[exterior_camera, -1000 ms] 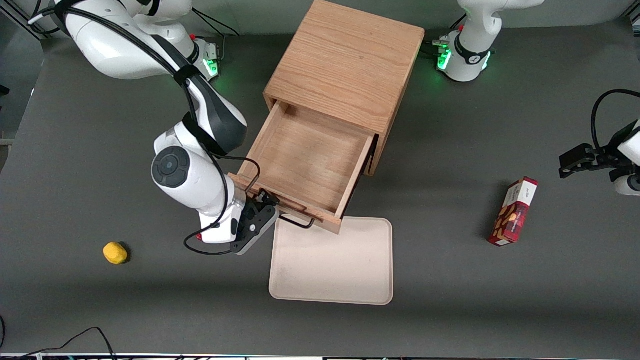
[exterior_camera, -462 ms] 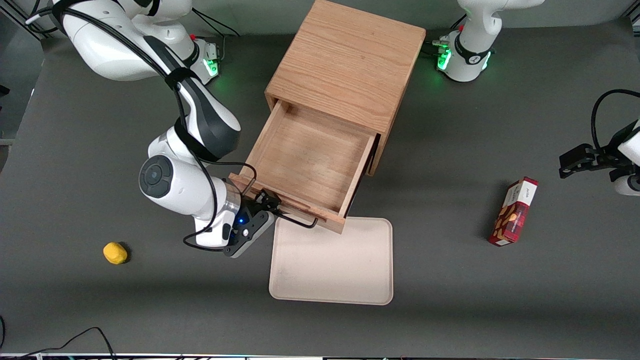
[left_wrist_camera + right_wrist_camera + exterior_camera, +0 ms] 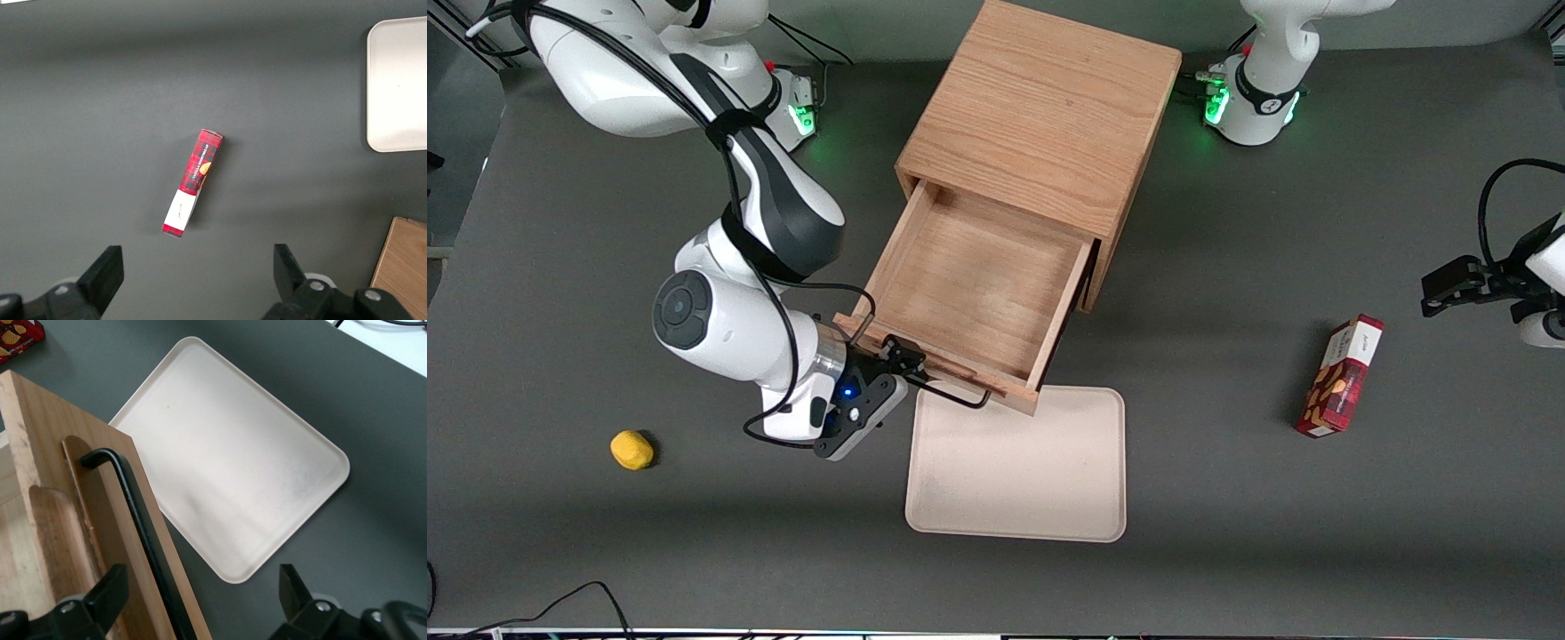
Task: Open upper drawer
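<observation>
The upper drawer (image 3: 978, 284) of light oak stands pulled far out of the cabinet (image 3: 1040, 116), its shallow box bare inside. Its black wire handle (image 3: 953, 396) runs along the front, over the edge of a tray. My right gripper (image 3: 900, 366) is at the handle's end that lies toward the working arm's side. In the right wrist view the gripper (image 3: 200, 597) is open. Its fingertips (image 3: 110, 587) stand wide apart, with the handle (image 3: 137, 513) and the drawer front (image 3: 60, 453) running between them. No second drawer front shows.
A cream tray (image 3: 1018, 467) lies on the dark table in front of the drawer and also shows in the right wrist view (image 3: 233, 453). A yellow lump (image 3: 631, 449) lies toward the working arm's end. A red box (image 3: 1341, 375) lies toward the parked arm's end.
My right arm's wrist has swung away from the drawer toward the working arm's end, while the fingers stay at the handle. The drawer stays pulled out in the same place.
</observation>
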